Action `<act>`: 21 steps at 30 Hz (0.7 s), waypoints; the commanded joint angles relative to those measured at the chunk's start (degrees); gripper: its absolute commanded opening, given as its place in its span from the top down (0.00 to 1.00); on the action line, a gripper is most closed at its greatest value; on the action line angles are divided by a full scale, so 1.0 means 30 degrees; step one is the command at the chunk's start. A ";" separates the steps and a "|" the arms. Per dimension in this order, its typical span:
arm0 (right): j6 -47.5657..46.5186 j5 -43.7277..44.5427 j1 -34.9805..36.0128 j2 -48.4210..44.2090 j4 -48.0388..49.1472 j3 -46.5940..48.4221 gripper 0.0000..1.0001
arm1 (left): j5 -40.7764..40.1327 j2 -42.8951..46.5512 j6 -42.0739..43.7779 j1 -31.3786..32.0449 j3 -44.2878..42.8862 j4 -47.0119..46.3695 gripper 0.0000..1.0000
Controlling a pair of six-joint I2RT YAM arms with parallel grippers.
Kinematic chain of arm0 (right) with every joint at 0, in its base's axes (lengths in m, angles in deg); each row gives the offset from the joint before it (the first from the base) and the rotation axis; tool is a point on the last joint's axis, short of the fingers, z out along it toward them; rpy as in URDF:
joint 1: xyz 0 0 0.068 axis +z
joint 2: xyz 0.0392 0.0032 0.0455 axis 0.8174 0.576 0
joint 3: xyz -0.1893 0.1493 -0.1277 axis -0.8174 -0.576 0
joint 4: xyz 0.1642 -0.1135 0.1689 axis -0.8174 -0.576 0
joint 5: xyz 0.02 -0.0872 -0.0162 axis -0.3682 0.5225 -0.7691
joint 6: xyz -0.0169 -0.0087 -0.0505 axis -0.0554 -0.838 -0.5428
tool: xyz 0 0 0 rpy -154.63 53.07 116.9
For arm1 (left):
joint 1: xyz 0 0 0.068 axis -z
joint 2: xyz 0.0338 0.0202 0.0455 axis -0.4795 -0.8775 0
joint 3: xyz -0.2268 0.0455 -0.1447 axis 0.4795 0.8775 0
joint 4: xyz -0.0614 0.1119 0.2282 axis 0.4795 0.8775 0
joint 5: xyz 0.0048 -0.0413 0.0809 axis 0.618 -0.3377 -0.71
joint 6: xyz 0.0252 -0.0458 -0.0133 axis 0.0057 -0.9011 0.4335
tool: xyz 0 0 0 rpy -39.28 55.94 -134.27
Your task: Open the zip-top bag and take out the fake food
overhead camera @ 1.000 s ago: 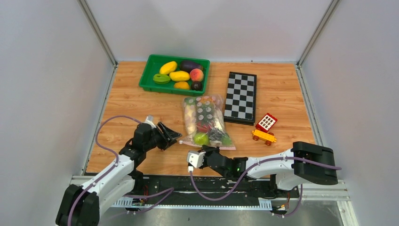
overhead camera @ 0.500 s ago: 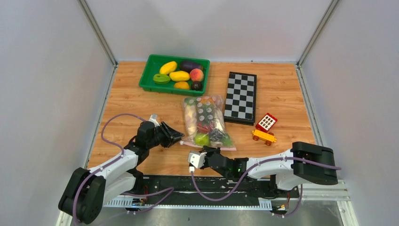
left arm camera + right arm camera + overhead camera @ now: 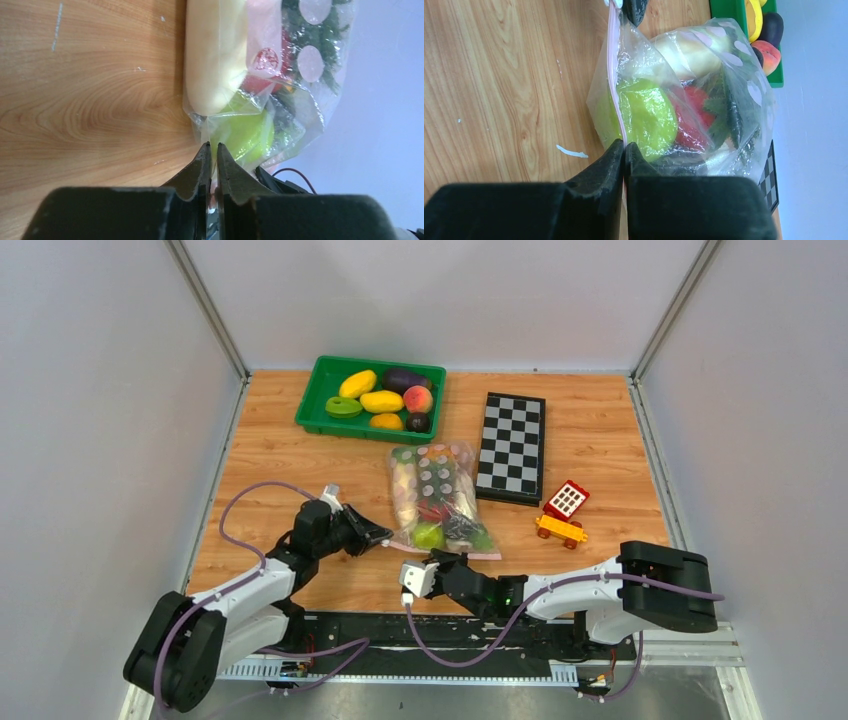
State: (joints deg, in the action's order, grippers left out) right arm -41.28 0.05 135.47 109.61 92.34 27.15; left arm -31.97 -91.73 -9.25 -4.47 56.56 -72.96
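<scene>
Top view: the zip-top bag (image 3: 440, 495) lies flat at the centre of the table (image 3: 290, 460), with its pink zip strip (image 3: 614, 75) along the 6 o'clock edge. The fake food is sealed inside. A green pear (image 3: 646, 117) and a red apple (image 3: 696, 120) sit just behind the strip, and a long white radish (image 3: 215, 60) lies along the 9 o'clock side.

The left gripper (image 3: 212, 147) is pinched on the strip's 9 o'clock corner, its jaws almost together. The right gripper (image 3: 624, 145) is nearly shut on the strip further along, near 6 o'clock.

Whether each pincer holds a single lip or both lips cannot be told. The seal probably parts cleanly only if each holds one lip. The pull should then be gentle, left toward 12 o'clock and right toward 6 o'clock, low over the table. The thin film may slip or tear.
</scene>
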 commanded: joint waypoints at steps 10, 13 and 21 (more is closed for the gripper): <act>0.2183 -0.2826 0.0020 -0.2085 0.0703 0.1604 0.58 | -0.1144 0.4454 0.0247 0.1001 -0.1650 0.4063 1.00; 0.2505 -0.3599 0.0025 -0.1714 0.1430 0.1950 0.56 | -0.1364 0.4587 -0.0257 0.1489 -0.1776 0.4207 1.00; 0.1614 -0.3463 0.0485 0.0860 0.3143 0.3373 0.55 | -0.2392 0.4618 -0.0951 0.2805 -0.2405 0.5117 1.00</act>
State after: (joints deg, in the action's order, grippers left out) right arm -35.71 -9.52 136.06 109.32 96.36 34.25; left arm -37.24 -78.51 -10.58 2.48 52.87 -58.75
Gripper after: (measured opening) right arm 0.452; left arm 0.006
